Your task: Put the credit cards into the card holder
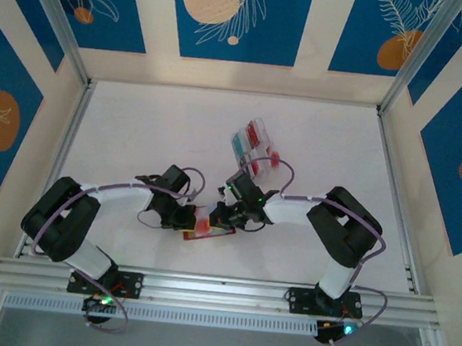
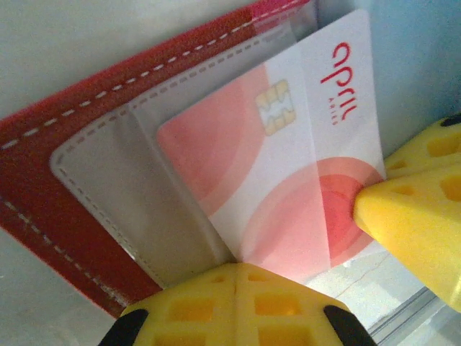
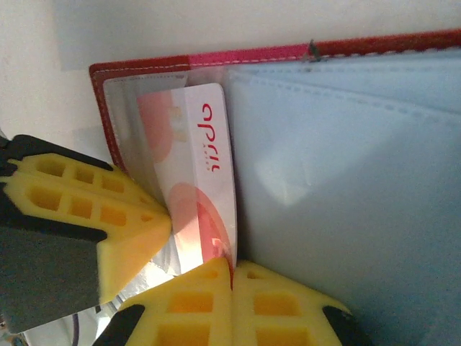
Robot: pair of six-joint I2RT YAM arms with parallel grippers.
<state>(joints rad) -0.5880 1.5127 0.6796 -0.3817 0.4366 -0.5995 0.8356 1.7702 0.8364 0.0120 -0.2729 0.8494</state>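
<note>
Credit card (image 2: pixel 288 180), thin white plastic with pink circles and a gold chip: partly pocketed, both grippers shut beside it.

One end of the card lay under the pale clear film pocket (image 2: pixel 130 209) of the card holder (image 2: pixel 65 180), a red stitched leather-look folding wallet. It was open flat on the white table (image 1: pixel 136 129) between the arms. Judged light, stiff and slick: best nudged at its bare end or pinched along that edge, and the soft film might buckle. Left gripper (image 2: pixel 238 268): jaws together, tips at the card's near corner. Right gripper (image 3: pixel 232 268): jaws together, tip against the bare pink end. Whether either nipped the card's edge could not be told. How deep the card sat could be seen through the film. From above, the arms covered the wallet, and the contents of the clear plastic compartment box (image 1: pixel 254 142) were too small to read.
</note>
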